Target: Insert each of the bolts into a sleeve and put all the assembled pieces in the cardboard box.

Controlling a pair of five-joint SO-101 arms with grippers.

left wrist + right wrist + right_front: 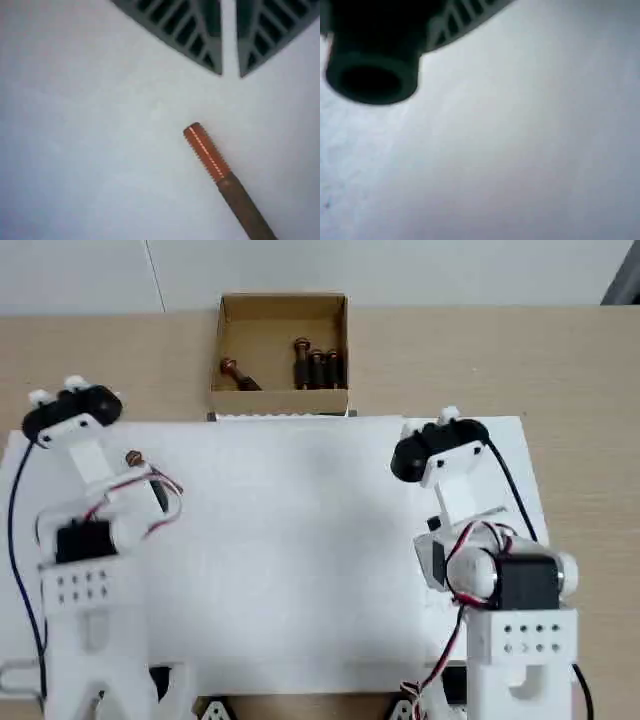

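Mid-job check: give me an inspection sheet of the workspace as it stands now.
Surface: white sheet on a wooden table.
Job's things: four assembled pieces in the cardboard box; one bolt loose on the sheet; one sleeve.
Clutter: nothing seen.
Grippers: left gripper slightly open, empty, near the bolt's threaded end; right gripper holds the sleeve above the sheet.
Cables: red and white wires on both arms; black cables trailing off.
Surroundings: pale wall.
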